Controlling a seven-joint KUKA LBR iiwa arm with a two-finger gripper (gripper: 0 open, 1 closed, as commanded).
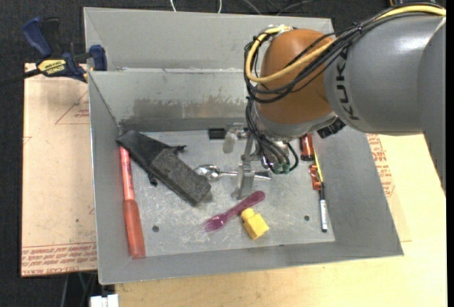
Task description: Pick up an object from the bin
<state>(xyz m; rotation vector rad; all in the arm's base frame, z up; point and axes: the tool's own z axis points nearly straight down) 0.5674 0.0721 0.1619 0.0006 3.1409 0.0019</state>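
Note:
My gripper hangs below the orange wrist cover, low over the middle of the bin floor. Just to its left lies a small metal spoon, bowl pointing left, with its handle running toward the gripper. Directly in front of the gripper lies a purple plastic fork, set at a slant. A yellow block touches the purple fork's right end. I see nothing held in the gripper.
A dark grey brush-like block lies left of centre. A long red pen lies along the left wall. A marker and an orange item lie by the right wall. A small black piece sits near the back.

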